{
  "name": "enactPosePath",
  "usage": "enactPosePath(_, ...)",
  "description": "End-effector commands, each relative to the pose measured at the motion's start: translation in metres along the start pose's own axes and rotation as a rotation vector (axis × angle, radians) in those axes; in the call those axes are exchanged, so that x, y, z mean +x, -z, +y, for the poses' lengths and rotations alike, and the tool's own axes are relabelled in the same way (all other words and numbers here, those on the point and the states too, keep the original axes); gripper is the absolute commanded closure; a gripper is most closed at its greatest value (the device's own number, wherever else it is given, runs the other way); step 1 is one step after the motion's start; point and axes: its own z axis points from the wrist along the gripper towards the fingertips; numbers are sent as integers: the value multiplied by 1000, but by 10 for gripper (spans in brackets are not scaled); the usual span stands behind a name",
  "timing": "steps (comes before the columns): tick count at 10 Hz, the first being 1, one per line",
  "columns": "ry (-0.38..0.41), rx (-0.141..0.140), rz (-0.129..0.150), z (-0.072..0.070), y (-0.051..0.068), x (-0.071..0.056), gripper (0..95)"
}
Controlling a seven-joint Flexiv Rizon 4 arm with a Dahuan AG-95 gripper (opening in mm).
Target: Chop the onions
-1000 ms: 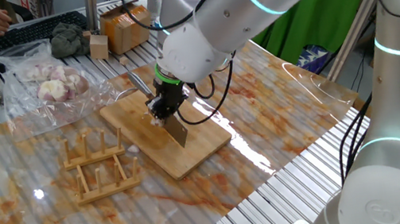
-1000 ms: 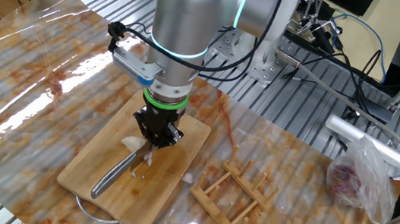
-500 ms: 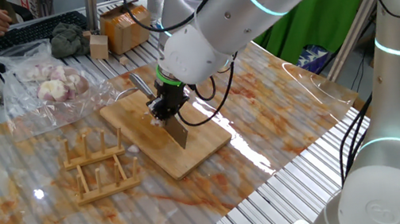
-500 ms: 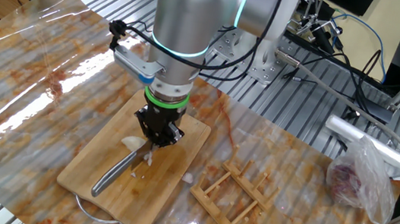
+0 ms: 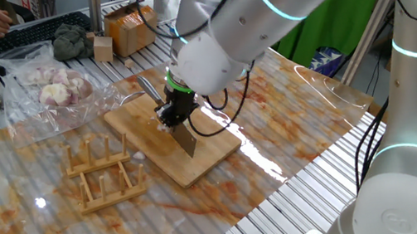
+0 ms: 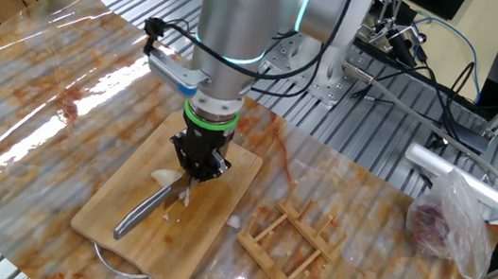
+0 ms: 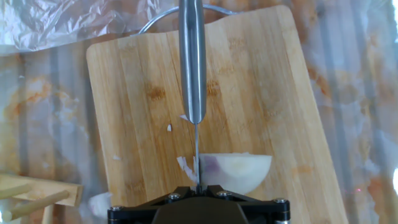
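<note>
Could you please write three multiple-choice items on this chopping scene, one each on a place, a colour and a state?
1. Where does the onion lie?
A. on the cutting board
B. in the wooden rack
C. in the plastic bag

2. What colour is the knife handle?
A. red
B. silver metal
C. black

3. How is the end effector?
A. open above the rack
B. shut on the knife
C. open, holding nothing

Answers:
1 A, since the hand view shows the pale piece on the bamboo board.
2 B, since the handle gleams steel grey.
3 B, since the knife juts from between its closed fingers.
</note>
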Motion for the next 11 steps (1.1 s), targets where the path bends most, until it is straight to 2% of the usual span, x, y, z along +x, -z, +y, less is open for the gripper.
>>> enactPosePath(1,8,7,62,2,18,-1,950)
enactPosePath(4,18,39,72,0,37,-2,950)
enactPosePath(5,38,47,78,-6,45,-3,950)
enactPosePath(10,48,44,82,-14,43,-2,950)
enactPosePath(11,49,37,85,-14,38,-1,950)
